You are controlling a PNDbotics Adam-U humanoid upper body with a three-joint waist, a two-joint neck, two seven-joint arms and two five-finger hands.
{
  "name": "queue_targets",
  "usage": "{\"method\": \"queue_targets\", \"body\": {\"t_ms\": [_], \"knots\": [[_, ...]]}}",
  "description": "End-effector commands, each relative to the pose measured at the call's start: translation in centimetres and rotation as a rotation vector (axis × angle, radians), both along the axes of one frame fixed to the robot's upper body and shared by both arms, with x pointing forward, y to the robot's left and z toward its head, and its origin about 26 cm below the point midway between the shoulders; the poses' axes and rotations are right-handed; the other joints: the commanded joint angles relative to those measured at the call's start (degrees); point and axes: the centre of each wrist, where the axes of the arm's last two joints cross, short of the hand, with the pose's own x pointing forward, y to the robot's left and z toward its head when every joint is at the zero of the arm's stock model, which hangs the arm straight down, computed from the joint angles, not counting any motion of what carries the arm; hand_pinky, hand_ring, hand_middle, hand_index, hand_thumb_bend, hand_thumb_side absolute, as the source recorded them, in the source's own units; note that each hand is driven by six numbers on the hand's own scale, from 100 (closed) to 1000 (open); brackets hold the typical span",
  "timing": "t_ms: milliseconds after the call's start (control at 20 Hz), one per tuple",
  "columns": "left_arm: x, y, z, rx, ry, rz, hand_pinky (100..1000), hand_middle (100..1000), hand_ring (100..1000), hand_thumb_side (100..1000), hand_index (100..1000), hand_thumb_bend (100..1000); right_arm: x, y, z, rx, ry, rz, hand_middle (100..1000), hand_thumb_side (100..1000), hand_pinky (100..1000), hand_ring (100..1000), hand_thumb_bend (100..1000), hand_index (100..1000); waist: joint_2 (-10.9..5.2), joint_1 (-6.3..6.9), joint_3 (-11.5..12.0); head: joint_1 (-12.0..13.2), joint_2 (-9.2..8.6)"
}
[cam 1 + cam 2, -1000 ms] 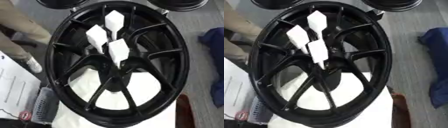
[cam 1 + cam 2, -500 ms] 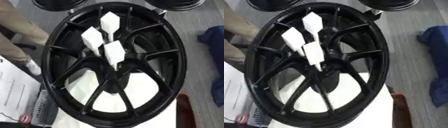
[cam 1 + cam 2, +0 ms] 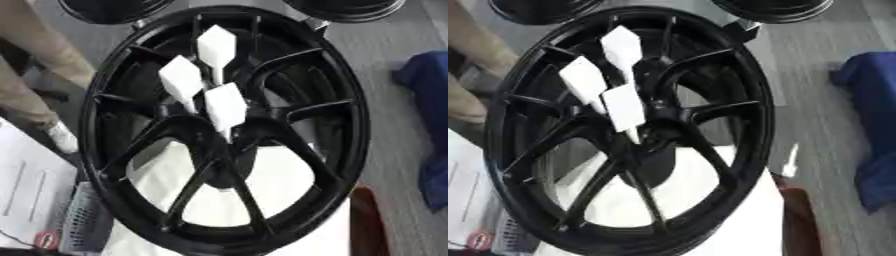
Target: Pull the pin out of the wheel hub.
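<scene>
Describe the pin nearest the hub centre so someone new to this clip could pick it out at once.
Start at the big black wheel filling the view. Three white pins with thick cube-shaped heads stand clustered around its hub. The one meant is the lowest pin, its narrow stem going down at the point where the spokes meet; the other two pins sit above it, further up the wheel.

The whole view has shifted with the camera; the wheel hub (image 3: 219, 130) and three white pins (image 3: 225, 106) kept their places.

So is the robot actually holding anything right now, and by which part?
Nothing is held that these views show: neither hand is in the picture. Three white pins stand in the middle of the black wheel hub, with nothing touching them.
</scene>
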Motion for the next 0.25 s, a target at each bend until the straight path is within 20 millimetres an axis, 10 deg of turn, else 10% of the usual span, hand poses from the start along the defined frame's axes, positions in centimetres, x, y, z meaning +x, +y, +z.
{"method": "queue_targets", "body": {"t_ms": [50, 250], "knots": [[-0.2, 0.0, 1.2, 0.027, -0.031, -0.002, 706, 561, 801, 561, 710, 742, -0.2, 0.6, 1.6, -0.025, -0.029, 0.009, 743, 455, 843, 721, 100, 847, -0.85, -0.3, 0.08, -0.24, -0.61], [-0.1, -0.2, 1.4, 0.026, -0.039, -0.01, 705, 560, 801, 560, 709, 740, 0.2, 1.6, 1.8, 0.022, -0.044, 0.058, 677, 444, 830, 670, 100, 801, -0.81, -0.27, 0.28, -0.56, -0.88]]}}
